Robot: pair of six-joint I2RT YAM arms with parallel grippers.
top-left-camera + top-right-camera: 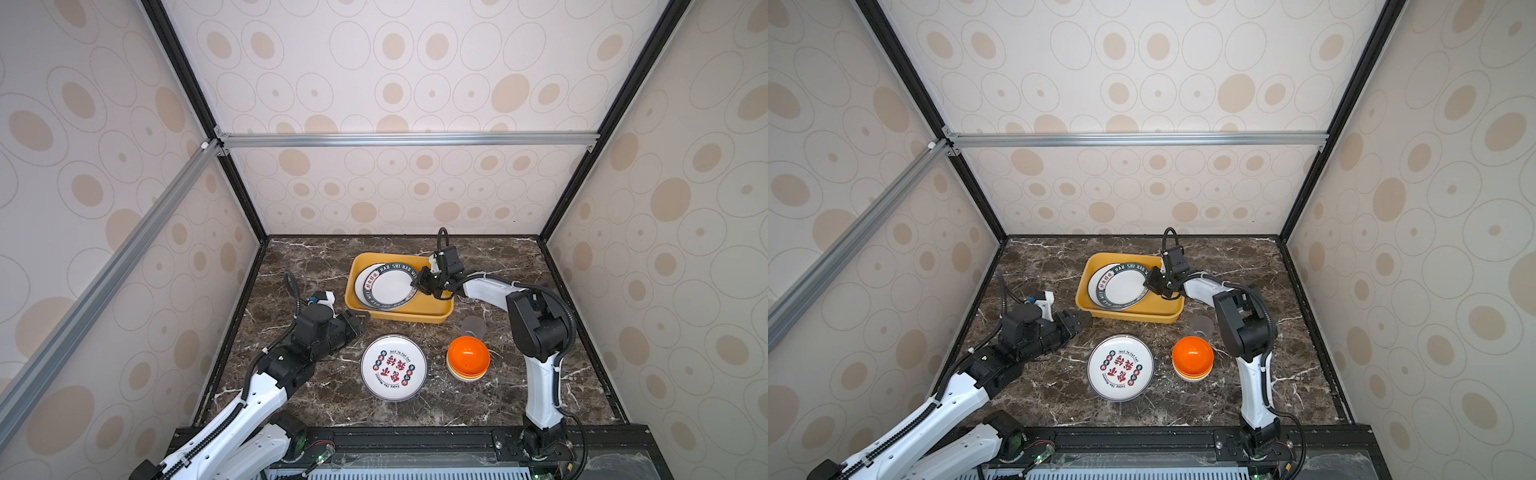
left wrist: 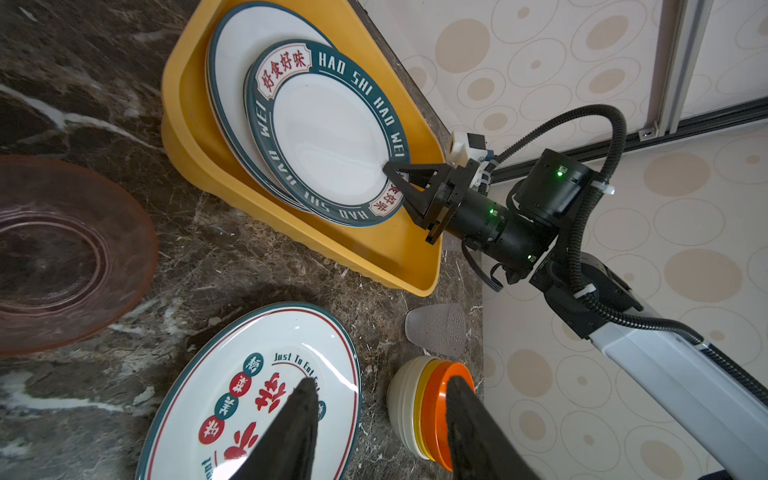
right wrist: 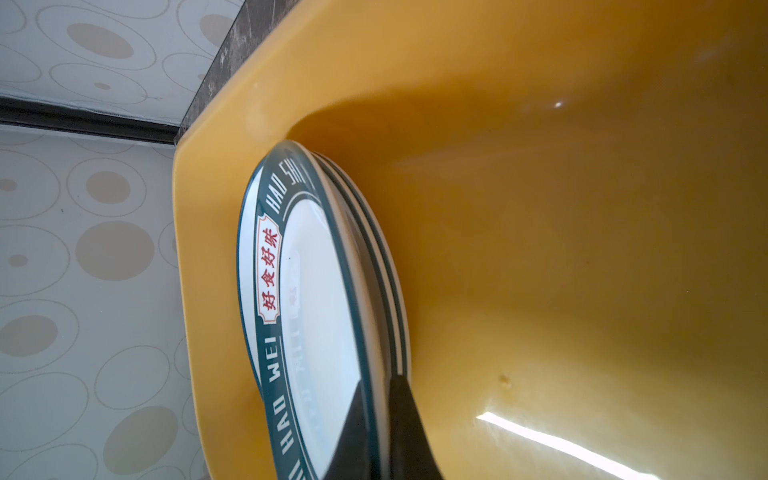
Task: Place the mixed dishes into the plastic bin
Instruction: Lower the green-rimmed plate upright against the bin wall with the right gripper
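The mustard-yellow plastic bin (image 1: pixel 415 319) (image 1: pixel 1142 319) (image 2: pixel 419 266) (image 3: pixel 540 208) stands at the back middle of the table. Inside it a white plate with a dark green lettered rim (image 1: pixel 390 286) (image 1: pixel 1121 289) (image 2: pixel 328 137) (image 3: pixel 316 291) rests tilted on other plates (image 2: pixel 241 54). My right gripper (image 1: pixel 415 284) (image 1: pixel 1147 284) (image 2: pixel 392 178) (image 3: pixel 378 384) is shut on that plate's rim. Left of the bin my left gripper (image 1: pixel 361 320) (image 1: pixel 1086 320) (image 2: pixel 382 380) hangs open and empty.
On the table in front of the bin lie a white plate with red characters (image 1: pixel 393 368) (image 1: pixel 1120 368) (image 2: pixel 249 395), a stack of bowls with an orange one on top (image 1: pixel 468 357) (image 1: pixel 1192 357) (image 2: pixel 428 411) and a greyish cup (image 1: pixel 473 328) (image 1: pixel 1201 326) (image 2: pixel 436 328). A pinkish glass plate (image 2: pixel 62 257) lies near my left gripper.
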